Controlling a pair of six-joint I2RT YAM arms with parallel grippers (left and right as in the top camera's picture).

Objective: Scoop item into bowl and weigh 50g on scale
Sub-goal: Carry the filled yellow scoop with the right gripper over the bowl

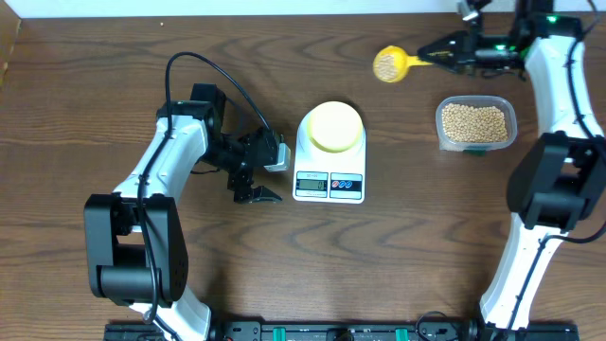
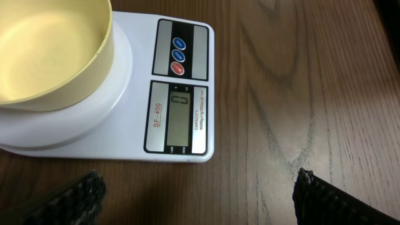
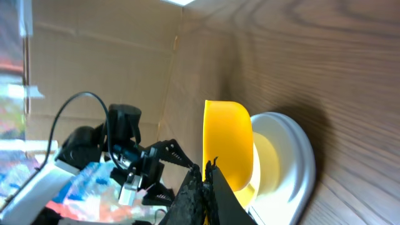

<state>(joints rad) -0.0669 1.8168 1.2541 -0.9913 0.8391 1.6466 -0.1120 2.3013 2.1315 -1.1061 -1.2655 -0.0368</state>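
Beans (image 1: 475, 121), small, round and tan, lie in a loose heap that fills the floor of a clear rectangular tub (image 1: 441, 133) with rounded corners, at the right of the table (image 1: 95, 76) and well apart from the scale (image 1: 329, 180). More of them fill the round head of a yellow long-handled scoop (image 1: 389, 64), which sits further back, between the tub and the scale in left-right terms. The right gripper (image 1: 437, 51) has its black jaws closed tight on the scoop's handle; in the right wrist view the scoop (image 3: 228, 150) shows edge-on as a smooth, glossy cup, with the fingers (image 3: 199, 197) pinched together just below it. The scale is flat, white and smooth with rounded corners, set at the middle of the dark wood-grain table. Its near face carries a small grey display (image 2: 180, 117) reading 0, beside two blue buttons and one red one. On its round platform stands the bowl (image 1: 333, 126), pale yellow, round and thin-walled, about as wide as the platform; the part of its inside seen from the left wrist (image 2: 44, 50) is bare and smooth. The left gripper (image 1: 256, 192) is just left of the scale, its jaws spread wide and holding nothing, the textured black fingertips (image 2: 81, 195) showing at the two lower corners of its own view.
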